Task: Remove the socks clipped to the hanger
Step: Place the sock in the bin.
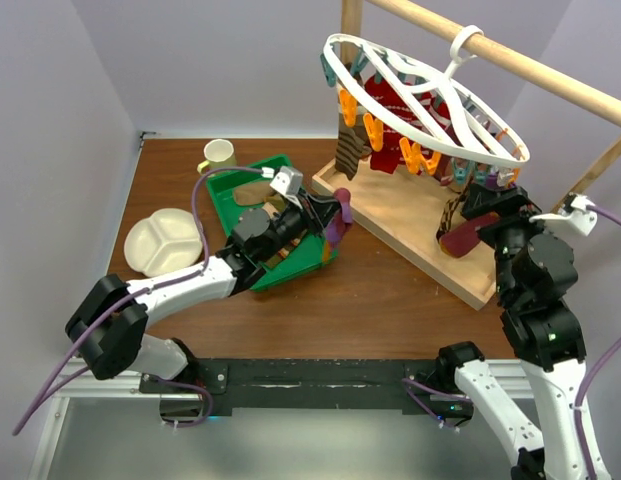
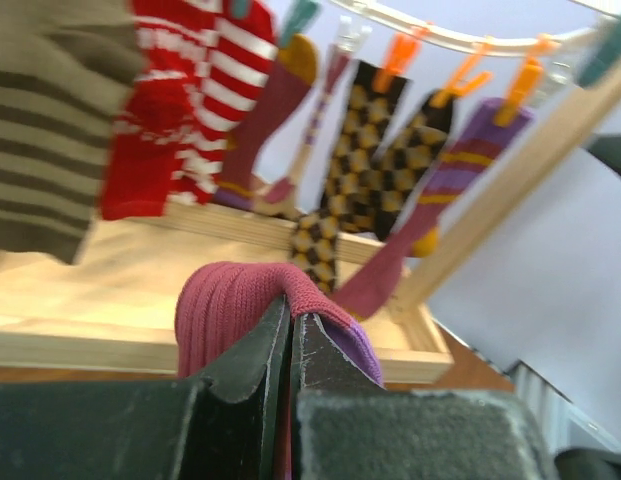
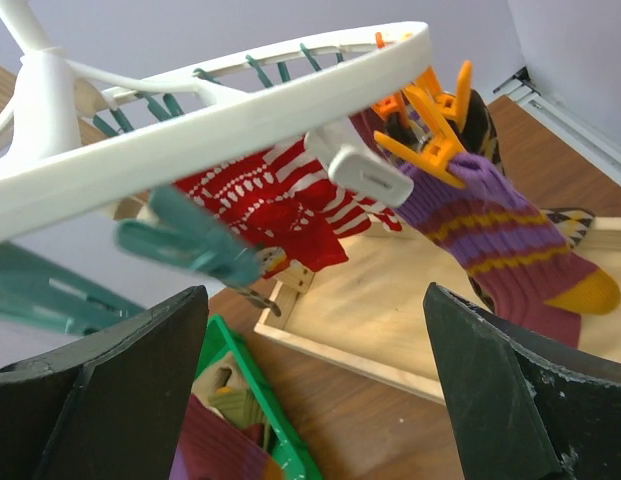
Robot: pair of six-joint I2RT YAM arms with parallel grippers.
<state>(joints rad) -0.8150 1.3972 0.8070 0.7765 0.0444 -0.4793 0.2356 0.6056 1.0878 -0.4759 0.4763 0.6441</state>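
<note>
One hanger [image 3: 240, 110], one tray [image 1: 222, 205] (green), one mug [image 1: 219, 153]

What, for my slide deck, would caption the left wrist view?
Left hand shut on a maroon sock, patterned socks clipped to the hanger behind.
</note>
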